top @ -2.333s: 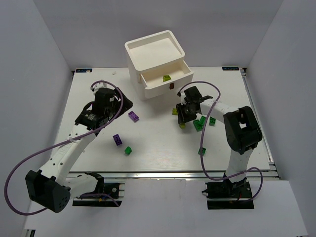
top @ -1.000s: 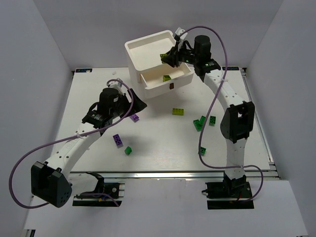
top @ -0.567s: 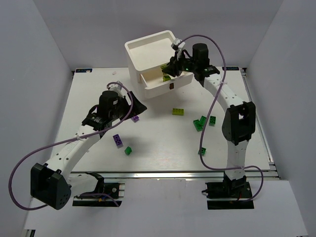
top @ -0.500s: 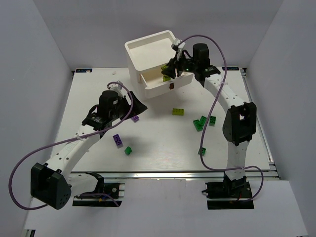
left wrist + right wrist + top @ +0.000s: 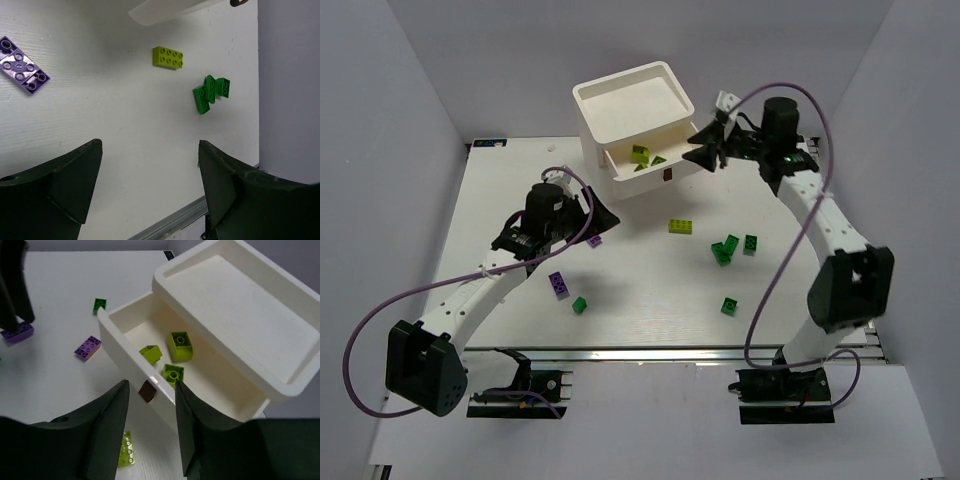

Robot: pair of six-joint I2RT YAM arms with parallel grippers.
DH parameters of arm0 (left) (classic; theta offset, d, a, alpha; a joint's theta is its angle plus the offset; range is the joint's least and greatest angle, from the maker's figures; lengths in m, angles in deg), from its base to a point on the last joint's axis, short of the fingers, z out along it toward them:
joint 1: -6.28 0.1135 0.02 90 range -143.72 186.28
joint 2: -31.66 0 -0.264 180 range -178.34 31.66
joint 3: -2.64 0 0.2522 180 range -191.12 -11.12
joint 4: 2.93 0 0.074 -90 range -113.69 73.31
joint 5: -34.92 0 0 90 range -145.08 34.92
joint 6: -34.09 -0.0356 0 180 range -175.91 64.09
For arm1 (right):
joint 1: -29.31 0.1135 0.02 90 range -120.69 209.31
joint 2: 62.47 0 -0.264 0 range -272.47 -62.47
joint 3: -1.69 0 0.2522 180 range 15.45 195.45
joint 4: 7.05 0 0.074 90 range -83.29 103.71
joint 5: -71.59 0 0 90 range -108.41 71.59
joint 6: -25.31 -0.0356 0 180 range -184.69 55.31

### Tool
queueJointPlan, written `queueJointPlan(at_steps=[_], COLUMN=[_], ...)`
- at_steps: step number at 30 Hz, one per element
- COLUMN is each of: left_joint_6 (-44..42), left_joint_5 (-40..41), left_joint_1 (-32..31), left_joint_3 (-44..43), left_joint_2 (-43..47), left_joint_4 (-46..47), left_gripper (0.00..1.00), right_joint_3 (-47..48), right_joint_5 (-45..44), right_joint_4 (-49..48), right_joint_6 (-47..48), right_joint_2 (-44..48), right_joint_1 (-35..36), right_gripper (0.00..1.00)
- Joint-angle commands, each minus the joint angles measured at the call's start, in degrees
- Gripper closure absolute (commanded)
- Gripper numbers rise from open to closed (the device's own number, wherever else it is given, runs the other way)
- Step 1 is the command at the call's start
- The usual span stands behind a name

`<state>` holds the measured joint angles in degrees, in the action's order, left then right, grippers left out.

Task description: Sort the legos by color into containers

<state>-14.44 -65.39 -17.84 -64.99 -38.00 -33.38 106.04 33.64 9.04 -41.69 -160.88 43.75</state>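
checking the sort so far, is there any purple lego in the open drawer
No, the right wrist view shows only three yellow-green legos lying in the open drawer.

Left jaws wide; right jaws apart

Left fingers (image 5: 65,185): dark matt plastic, smooth faces. Right fingers (image 5: 102,435): same dark matt plastic.

Tabletop (image 5: 125,135) beyond the left fingers: white, matt, with a fine ribbed grain. Edge strip (image 5: 170,221) low between the left fingers: silvery, looks like metal.

Purple plate (image 5: 22,65), yellow-green brick (image 5: 168,56) and dark green bricks (image 5: 210,92), ahead of the left fingers: hard moulded plastic, studded, mild sheen.

Drawer unit (image 5: 235,305) ahead of the right fingers: off-white smooth plastic, satin finish, faint scuffing on the tray floor. Open drawer (image 5: 122,340): same plastic. Drawer bricks (image 5: 180,346): glossy yellow-green plastic.

Handle (image 5: 147,391) between the right fingers: brown, material unclear.
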Motion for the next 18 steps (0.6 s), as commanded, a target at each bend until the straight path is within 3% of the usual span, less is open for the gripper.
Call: queueJointPlan(at_steps=[1,2,3,6,8,9,11,12,18], left_joint_6=[0.36,0.36,0.28,0.36,0.54,0.45,0.54,0.28,0.54], left_joint_5=[0.11,0.2,0.2,0.46,0.46,0.37,0.2,0.2,1.6], left_joint_1=[-0.14,-0.14,-0.14,-0.14,-0.14,-0.14,-0.14,-0.14,-0.14], left_joint_3=[1.13,1.22,1.39,1.92,2.45,2.54,2.45,2.28,2.27], left_joint_2=[2.08,2.08,2.26,2.61,2.96,2.96,2.87,2.87,4.01], left_joint_4=[0.6,0.43,0.43,0.52,0.69,0.78,0.61,0.26,-0.98], left_gripper=[0.14,0.15,0.17,0.25,0.28,0.3,0.29,0.28,0.18], right_joint_3=[-5.32,-6.64,-7.61,-14.26,-17.88,-21.12,-23.25,-24.13,-25.11], right_joint_5=[9.02,9.47,8.95,6.31,3.6,2.28,-1.31,-3.34,-12.49], right_joint_4=[-3.14,0.88,8.58,15.85,20.16,20.35,19.04,17.46,7.79], right_joint_6=[10.01,13.0,16.77,28.04,35.57,36.75,38.86,39.04,39.48], right_joint_2=[7.95,8.58,8.93,10.25,10.61,10.52,9.38,8.59,1.74], right_joint_1=[-2.21,-2.39,-2.57,-2.66,-2.4,-1.87,-1.26,-0.82,0.07], right_gripper=[0.54,0.6,0.71,0.75,0.65,0.45,0.33,0.22,0.15])
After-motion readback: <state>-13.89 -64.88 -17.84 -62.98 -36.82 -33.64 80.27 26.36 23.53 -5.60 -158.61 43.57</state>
